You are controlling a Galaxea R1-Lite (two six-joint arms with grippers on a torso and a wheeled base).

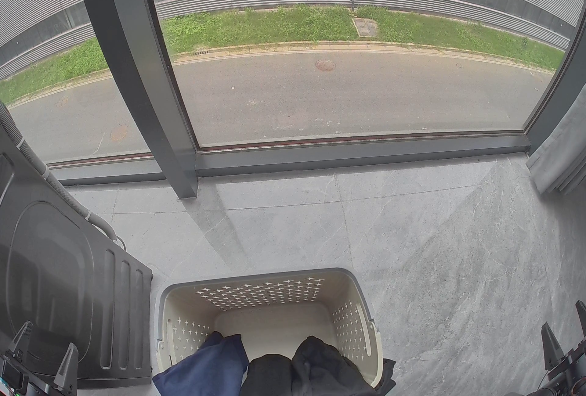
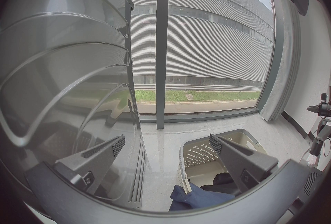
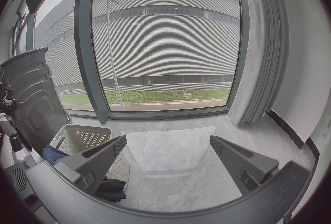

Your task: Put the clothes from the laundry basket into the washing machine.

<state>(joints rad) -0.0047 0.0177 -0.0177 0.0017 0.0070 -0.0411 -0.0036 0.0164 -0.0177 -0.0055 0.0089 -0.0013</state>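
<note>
2 tools, both spread wide, both holding nothing. Left tool [image 2: 166,138] hangs low on the robot's left, close by the washing machine [image 1: 61,293] and clear of the clothes. Right tool [image 3: 167,138] hangs low on the robot's right over bare floor [image 1: 427,244], well apart from the laundry basket [image 1: 262,276].

Laundry basket is cream plastic with star-shaped holes in its walls. It stands upright on the floor at near centre, with the washing machine just beside it on the robot's left. Cannot tell if the 2 touch. Far half of the basket shows bare bottom, and the clothes are bunched at the near end.

1 blue garment [image 1: 207,370] lies at the near left corner and drapes over the rim toward the machine. Black clothes [image 1: 317,370] lie beside it, touching it, at the near right corner. Part of them hangs over the rim and down the outside wall, seen from the right wrist.

Washing machine is dark grey, its ribbed panel facing the basket. 1 grey corrugated hose [image 1: 55,183] runs along its upper edge.

Beyond the basket are grey floor tiles, then a big window [image 1: 366,80] with a dark frame post [image 1: 140,80]. Pale curtain [image 1: 561,147] hangs at far right. Outside are a road, a grass strip and a ribbed grey building.
</note>
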